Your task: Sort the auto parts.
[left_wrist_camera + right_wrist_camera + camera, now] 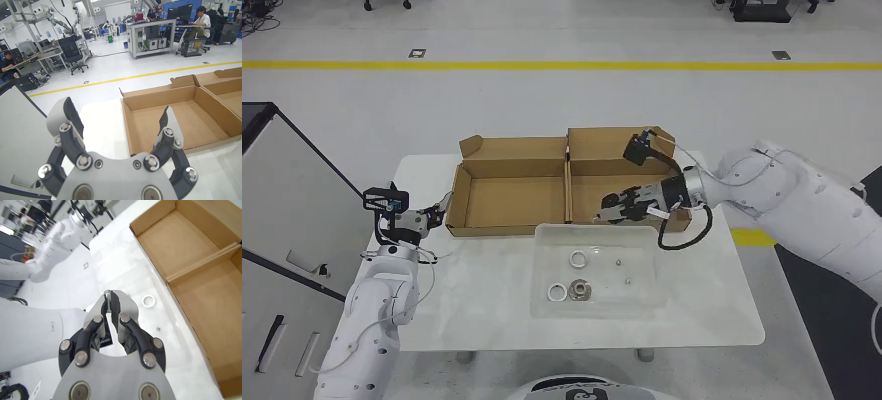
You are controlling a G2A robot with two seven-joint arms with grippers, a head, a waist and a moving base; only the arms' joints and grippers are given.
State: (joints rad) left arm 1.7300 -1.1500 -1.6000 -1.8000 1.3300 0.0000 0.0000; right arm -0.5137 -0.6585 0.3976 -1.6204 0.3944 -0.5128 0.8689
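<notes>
Right tool [108, 303] is clamped on a bolt [107, 300], long axis along the pads, head just past the tips. I hang over the far rim of the clear tray [642, 300]. The right cardboard box [592, 195] lies just beyond, and I am probably not yet over its floor. The forearm lies across the bench [492, 300] from the right. Left tool [118, 110] gapes empty beside the left box [198, 117].

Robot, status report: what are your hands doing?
Right gripper shut on small threaded metal bolt, at clear plastic tray rim, by brown cardboard boxes. Left gripper open beside boxes. Nothing blocking.
</notes>
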